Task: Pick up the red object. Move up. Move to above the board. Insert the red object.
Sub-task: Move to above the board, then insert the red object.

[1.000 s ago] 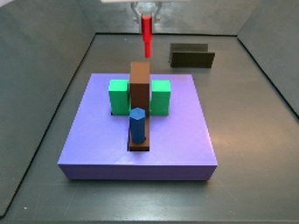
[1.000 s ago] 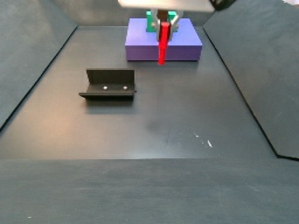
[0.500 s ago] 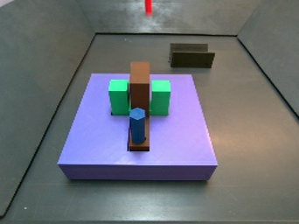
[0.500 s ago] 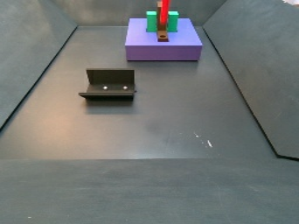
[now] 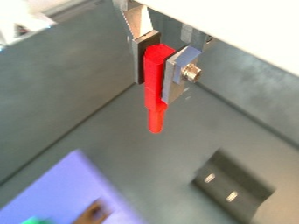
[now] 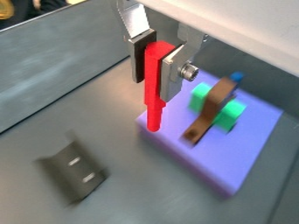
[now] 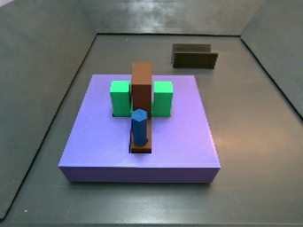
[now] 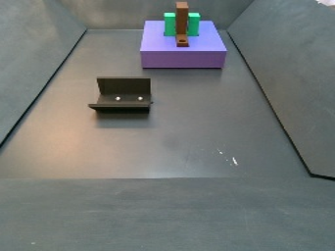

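Observation:
My gripper [image 5: 156,66] is shut on the red object [image 5: 155,87], a thin red peg that hangs down between the silver fingers, high above the floor. Both show again in a wrist view, the gripper [image 6: 158,64] and the red object [image 6: 153,87]. The gripper and the red object are out of both side views. The board [image 7: 142,96] is a long brown plank between green blocks [image 7: 120,97] on a purple slab [image 7: 178,137]. It also shows in a wrist view [image 6: 208,118] and in a side view [image 8: 183,24]. A blue peg [image 7: 140,127] stands in the board's low end.
The dark fixture [image 8: 123,95] stands on the grey floor; it also shows in a side view [image 7: 194,57] and in both wrist views [image 5: 232,182] [image 6: 73,169]. Grey walls ring the floor.
The gripper has risen with the red object, going up out of both side views. The board and blue peg have not moved.

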{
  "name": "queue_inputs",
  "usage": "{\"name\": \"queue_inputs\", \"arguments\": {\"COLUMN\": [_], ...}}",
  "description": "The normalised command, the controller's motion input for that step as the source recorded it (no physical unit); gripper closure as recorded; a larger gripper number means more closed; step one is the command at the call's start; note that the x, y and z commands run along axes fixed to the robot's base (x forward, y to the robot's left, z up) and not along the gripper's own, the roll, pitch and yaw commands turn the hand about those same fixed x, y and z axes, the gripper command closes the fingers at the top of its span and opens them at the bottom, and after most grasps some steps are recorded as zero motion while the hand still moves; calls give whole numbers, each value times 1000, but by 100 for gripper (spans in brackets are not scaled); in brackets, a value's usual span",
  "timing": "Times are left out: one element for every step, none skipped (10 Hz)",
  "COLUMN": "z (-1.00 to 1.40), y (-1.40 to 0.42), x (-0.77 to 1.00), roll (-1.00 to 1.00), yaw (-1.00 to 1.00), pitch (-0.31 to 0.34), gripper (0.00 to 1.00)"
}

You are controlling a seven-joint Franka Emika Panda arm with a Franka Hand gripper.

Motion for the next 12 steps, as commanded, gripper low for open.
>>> {"name": "queue_inputs", "arguments": {"z": [287, 279, 276, 208, 157, 72, 56, 0, 0, -169, -263, -517], "y": [-1400, -1400, -1400, -997, -730, -322, -205, 51, 317, 406, 423, 360], "x": [17, 59, 76, 83, 86, 62, 58, 0, -40, -166, -174, -14], "roll": [216, 100, 79, 58, 47, 43, 43, -64, -146, -114, -284, -277], "yaw": [-11, 2, 4, 10, 5, 8, 8, 0, -14, -297, -294, -271], "pitch": [360, 268, 228, 177, 154, 112, 97, 0, -27, -116, -186, -127], "gripper": [100, 100, 100, 100, 100, 100, 100, 100, 100, 100, 100, 100]}}
